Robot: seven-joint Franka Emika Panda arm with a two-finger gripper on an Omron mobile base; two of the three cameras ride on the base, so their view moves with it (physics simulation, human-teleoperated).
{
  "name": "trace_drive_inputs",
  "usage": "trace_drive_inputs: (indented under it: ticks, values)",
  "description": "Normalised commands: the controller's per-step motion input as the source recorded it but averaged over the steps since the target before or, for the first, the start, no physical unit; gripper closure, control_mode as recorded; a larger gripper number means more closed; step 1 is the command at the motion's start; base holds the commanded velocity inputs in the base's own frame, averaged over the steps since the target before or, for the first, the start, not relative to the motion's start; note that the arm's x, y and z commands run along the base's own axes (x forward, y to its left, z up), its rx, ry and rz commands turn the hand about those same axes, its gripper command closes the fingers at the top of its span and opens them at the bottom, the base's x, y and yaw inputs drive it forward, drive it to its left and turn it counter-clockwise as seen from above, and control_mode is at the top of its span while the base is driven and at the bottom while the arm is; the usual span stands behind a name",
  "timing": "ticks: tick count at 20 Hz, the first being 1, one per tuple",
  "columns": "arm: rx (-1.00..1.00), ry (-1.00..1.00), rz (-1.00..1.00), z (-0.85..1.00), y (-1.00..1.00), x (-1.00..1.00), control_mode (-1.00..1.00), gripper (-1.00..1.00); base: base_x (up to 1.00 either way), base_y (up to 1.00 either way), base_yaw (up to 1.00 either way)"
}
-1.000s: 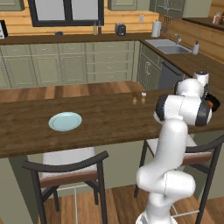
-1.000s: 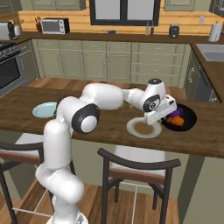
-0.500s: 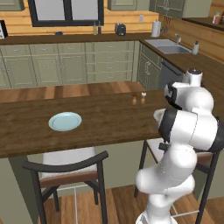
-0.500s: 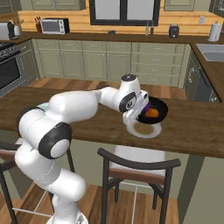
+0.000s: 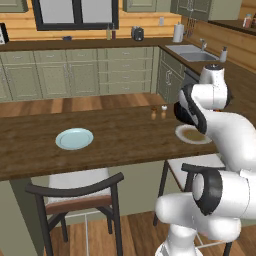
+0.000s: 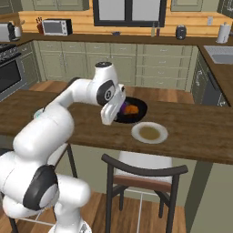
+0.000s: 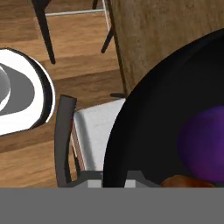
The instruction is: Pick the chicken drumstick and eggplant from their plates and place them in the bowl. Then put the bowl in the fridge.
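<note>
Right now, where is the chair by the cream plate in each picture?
Left base view: chair, right of middle.
Right base view: chair, bottom middle.
Hand view: chair, lower left.
Shared landmark: the counter edge right beside it.

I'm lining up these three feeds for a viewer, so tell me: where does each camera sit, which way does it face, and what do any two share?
Left base view: behind the arm to its left, facing the wooden counter, pale blue plate and cream plate; white arm at right.
Right base view: behind to its right, facing the same counter; arm at left, gripper at the black bowl.
Hand view: on the hand, looking along the bowl at eggplant, drumstick and the chair below.
Shared: both base views show the cream plate.
</note>
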Motion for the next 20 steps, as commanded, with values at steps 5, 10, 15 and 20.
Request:
trace_drive_inputs:
  ticks: [5, 10, 15, 20]
  values:
    - [-0.04, -0.07, 0.09, 0.23, 0.84, -1.0, -1.0, 1.0, 0.0, 0.0, 0.0]
    - [0.0, -0.04, 0.04, 0.19, 0.41, -0.63, -1.0, 1.0, 0.0, 0.0, 0.0]
    - [0.05, 0.0, 0.01, 0.01, 0.03, -0.14, -1.0, 1.0, 0.0, 0.0, 0.0]
    - [0.03, 0.0, 0.0, 0.11, 0.05, -0.07, -1.0, 1.0, 0.0, 0.0, 0.0]
